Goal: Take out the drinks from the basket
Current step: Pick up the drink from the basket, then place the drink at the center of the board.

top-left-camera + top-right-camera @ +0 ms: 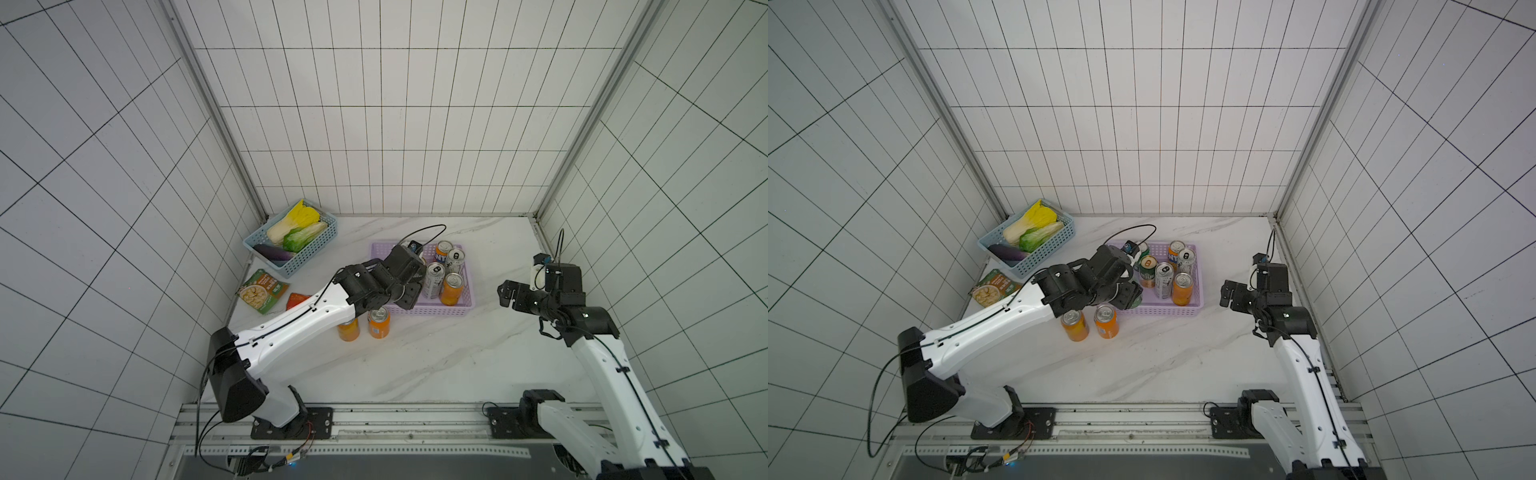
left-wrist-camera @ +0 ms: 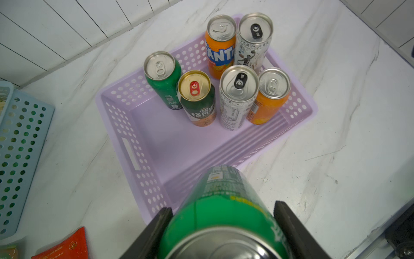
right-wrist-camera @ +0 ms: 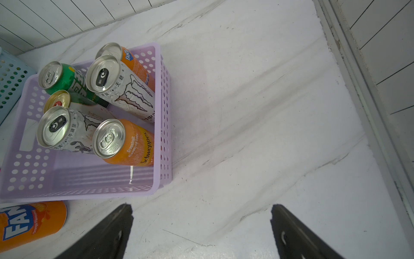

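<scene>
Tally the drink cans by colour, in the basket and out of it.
Orange cans: 4, 2 in the basket, 2 on the table
Green cans: 3, 2 in the basket, 1 in the left gripper
Silver-white cans: 2, both in the basket
Total: 9

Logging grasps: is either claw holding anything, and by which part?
Left claw clamps a green can across its sides, near one end. Right claw is open, empty.
</scene>
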Controlling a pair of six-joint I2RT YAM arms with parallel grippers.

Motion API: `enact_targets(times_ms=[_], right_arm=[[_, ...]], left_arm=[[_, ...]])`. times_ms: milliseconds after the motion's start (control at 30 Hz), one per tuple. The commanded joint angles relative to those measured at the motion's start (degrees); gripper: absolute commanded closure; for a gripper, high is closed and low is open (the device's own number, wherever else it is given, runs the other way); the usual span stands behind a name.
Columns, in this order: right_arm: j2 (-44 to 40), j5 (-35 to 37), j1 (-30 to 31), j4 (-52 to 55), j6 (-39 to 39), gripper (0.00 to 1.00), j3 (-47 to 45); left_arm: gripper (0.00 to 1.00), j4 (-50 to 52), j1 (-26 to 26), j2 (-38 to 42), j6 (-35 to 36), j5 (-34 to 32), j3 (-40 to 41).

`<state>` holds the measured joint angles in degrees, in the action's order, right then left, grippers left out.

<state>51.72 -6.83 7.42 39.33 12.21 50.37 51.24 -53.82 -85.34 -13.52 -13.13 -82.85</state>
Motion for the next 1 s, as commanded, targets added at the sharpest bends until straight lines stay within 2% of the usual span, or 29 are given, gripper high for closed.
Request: enact_targets(times_ms=[0,633,967], right_arm=[[-0.77,-0.46,-0.56,0.57,-0.03,0.01,0.4],[-0.79,-0.11,-0.56,0.5,-0.08,0.01,0.69],[-0.26,-0.33,-0.55,0.55,-0.17,0.01,0.78]], left_arm=[[0.43,-3.28,-1.38,1.95,-1.69,-1.99,0.27],[0.44,-3.52,-3.57,-3.22,-4.83,-0.46,1.98],[0.44,-7.35,-3.73,-6.46,-6.06,-1.38,5.11]])
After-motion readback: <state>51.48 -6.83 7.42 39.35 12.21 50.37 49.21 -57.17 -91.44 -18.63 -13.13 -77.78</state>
